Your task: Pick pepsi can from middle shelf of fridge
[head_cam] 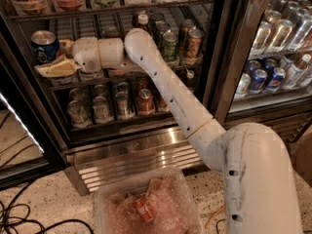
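Note:
The fridge (220, 57) stands with its left door open. My gripper (48, 58) reaches out to the left end of the middle shelf (63, 85). It is shut on the pepsi can (45, 45), a blue can with a silver top, held upright at the left side of the opening near the door frame. One tan finger (51, 68) shows below and in front of the can. My white arm (165, 91) crosses the shelf from the lower right and hides part of the rack.
Green cans (169, 45) and a bottle stand on the middle shelf behind my arm. A red Coca-Cola can (145, 101) and silver cans sit on the shelf below. A clear bin of pink bubble wrap lies on the floor. Cables (19, 221) lie at the left.

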Action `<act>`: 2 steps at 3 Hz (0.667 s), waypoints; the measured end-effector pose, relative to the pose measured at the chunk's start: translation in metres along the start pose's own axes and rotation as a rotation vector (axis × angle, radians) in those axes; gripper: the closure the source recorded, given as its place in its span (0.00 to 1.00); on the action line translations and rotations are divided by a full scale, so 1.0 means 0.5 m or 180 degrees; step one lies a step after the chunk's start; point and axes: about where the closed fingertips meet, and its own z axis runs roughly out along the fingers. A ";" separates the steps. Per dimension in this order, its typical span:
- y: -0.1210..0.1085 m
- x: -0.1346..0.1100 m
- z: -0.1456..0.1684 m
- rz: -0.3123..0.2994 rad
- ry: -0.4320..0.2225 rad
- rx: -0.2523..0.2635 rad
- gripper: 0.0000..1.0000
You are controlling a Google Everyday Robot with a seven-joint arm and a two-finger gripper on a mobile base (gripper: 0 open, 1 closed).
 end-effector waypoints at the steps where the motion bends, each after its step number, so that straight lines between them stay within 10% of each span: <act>1: 0.017 0.008 0.000 0.0027 0.0012 -0.0187 1.00; 2: 0.028 0.010 0.001 0.0029 0.0020 -0.0299 1.00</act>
